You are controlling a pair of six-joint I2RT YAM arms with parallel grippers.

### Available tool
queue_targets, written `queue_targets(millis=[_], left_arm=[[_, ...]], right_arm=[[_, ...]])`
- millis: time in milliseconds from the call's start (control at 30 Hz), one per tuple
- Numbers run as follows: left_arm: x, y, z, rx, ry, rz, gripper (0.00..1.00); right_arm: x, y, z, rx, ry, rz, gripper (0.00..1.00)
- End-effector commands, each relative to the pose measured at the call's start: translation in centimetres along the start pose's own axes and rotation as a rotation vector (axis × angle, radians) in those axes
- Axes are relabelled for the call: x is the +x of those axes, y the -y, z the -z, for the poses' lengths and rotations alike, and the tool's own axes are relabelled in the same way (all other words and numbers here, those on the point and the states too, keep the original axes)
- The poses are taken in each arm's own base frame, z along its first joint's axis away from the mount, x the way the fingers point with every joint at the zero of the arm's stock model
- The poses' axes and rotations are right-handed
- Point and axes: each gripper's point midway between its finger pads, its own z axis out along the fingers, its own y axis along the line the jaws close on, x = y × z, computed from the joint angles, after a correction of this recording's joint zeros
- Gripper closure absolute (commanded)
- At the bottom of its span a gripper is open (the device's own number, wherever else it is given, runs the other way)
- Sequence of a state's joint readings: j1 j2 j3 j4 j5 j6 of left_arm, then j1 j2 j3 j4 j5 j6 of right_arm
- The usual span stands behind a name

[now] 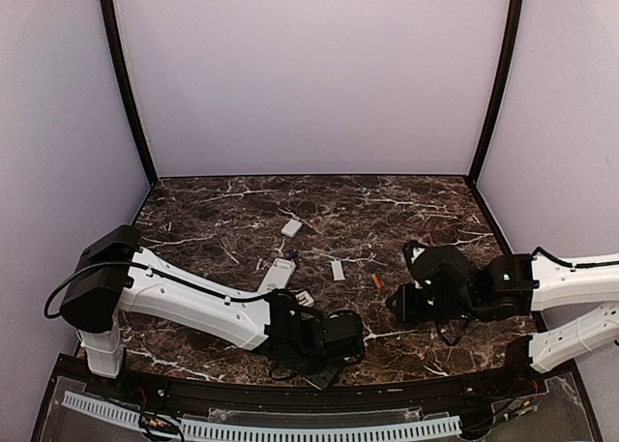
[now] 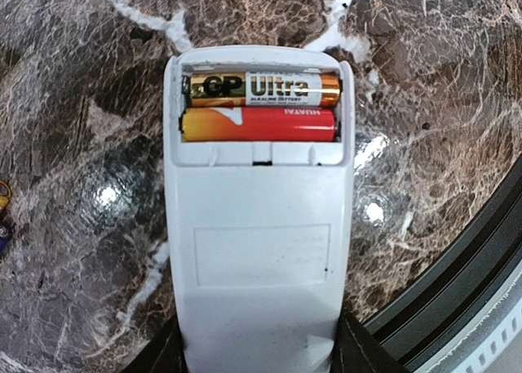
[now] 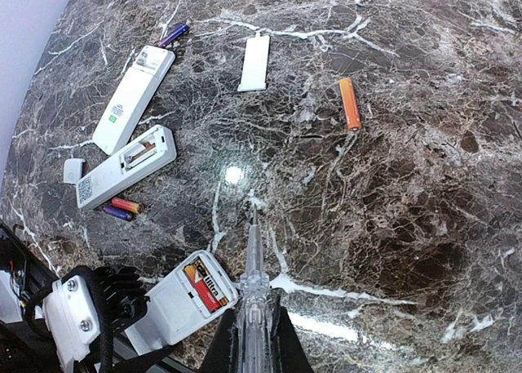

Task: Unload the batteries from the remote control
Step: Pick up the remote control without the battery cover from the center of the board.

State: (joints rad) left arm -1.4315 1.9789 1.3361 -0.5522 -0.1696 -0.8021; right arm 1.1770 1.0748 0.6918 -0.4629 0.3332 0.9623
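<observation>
A white remote control (image 2: 259,250) lies back-up between the fingers of my left gripper (image 2: 259,353), whose jaws press on its two sides. Its battery bay is uncovered and holds two batteries, a gold and black one (image 2: 263,87) above a red-orange one (image 2: 259,124). The right wrist view shows that same remote (image 3: 167,308) lying near the table's front edge. My right gripper (image 3: 253,328) is shut on a clear pointed tool (image 3: 253,250), whose tip hovers just right of the remote's bay. Left gripper (image 1: 329,350) and right gripper (image 1: 401,302) face each other.
Two more white remotes (image 3: 133,98) (image 3: 126,167) lie at the left. Loose batteries lie about: an orange one (image 3: 349,104), a purple one (image 3: 174,35), a red and purple pair (image 3: 122,208). White covers (image 3: 254,63) (image 3: 73,170) lie near them. The table's front rail (image 2: 457,275) is close.
</observation>
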Motion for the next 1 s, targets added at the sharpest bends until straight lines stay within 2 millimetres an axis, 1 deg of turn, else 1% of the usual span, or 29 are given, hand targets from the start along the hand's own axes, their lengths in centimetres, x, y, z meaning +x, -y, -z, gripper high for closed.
queue_targets(millis=[0, 33, 133, 167, 200, 233, 300, 333, 367, 400, 433, 467, 500, 633, 767, 867, 967], left_arm=[[0.3, -1.5, 0.0, -0.067, -0.017, -0.059, 0.60], [0.2, -1.5, 0.0, -0.064, -0.019, -0.072, 0.63], [-0.9, -1.6, 0.5, -0.030, -0.008, -0.117, 0.66], [-1.1, -1.3, 0.6, -0.006, -0.007, -0.132, 0.66], [-1.8, -1.3, 1.1, 0.012, 0.003, -0.159, 0.66], [-2.0, -0.8, 1.4, 0.049, -0.002, -0.173, 0.66], [-3.0, -0.3, 2.5, 0.112, 0.010, -0.215, 0.66], [-3.5, -0.4, 3.0, 0.132, 0.016, -0.246, 0.66], [-4.0, -1.0, 3.2, 0.134, 0.016, -0.248, 0.67], [-4.2, -1.1, 3.5, 0.150, 0.015, -0.281, 0.67], [-4.6, -1.9, 3.5, 0.143, 0.013, -0.281, 0.67], [-4.6, -1.9, 3.7, 0.166, 0.004, -0.311, 0.68], [-4.8, -2.6, 3.6, 0.164, -0.001, -0.311, 0.68], [-5.4, -3.2, 3.5, 0.188, 0.004, -0.390, 0.69], [-5.6, -2.6, 3.2, 0.239, 0.020, -0.473, 0.71], [-5.4, -1.6, 3.1, 0.300, 0.023, -0.530, 0.72], [-5.5, -1.3, 2.3, 0.310, 0.033, -0.582, 0.72]], right_arm=[[0.0, 0.5, 0.4, -0.001, 0.007, -0.011, 1.00], [0.0, 0.6, 0.5, -0.002, 0.010, -0.010, 1.00], [-0.1, 0.5, 0.7, -0.015, 0.009, -0.001, 1.00], [-0.2, 0.4, 0.8, -0.025, 0.007, 0.004, 1.00], [-0.2, 0.3, 0.8, -0.030, 0.003, 0.009, 1.00], [-0.3, 0.3, 0.9, -0.034, 0.000, 0.012, 1.00], [-0.5, 0.3, 1.0, -0.040, -0.004, 0.019, 1.00], [-0.6, 0.4, 1.1, -0.042, -0.004, 0.021, 1.00], [-0.7, 0.4, 1.1, -0.045, -0.004, 0.021, 1.00], [-0.9, 0.6, 1.1, -0.046, -0.006, 0.018, 1.00], [-0.9, 0.7, 1.1, -0.046, -0.009, 0.018, 1.00], [-1.0, 0.8, 1.1, -0.048, -0.011, 0.019, 1.00], [-1.2, 1.0, 1.0, -0.048, -0.013, 0.015, 1.00], [-1.9, 1.8, 0.6, -0.037, -0.021, 0.006, 1.00], [-3.1, 2.1, 0.5, -0.039, -0.011, 0.001, 1.00], [-3.8, 2.4, 0.3, -0.028, -0.010, 0.010, 1.00], [-4.5, 2.7, 0.2, -0.008, -0.018, 0.023, 1.00]])
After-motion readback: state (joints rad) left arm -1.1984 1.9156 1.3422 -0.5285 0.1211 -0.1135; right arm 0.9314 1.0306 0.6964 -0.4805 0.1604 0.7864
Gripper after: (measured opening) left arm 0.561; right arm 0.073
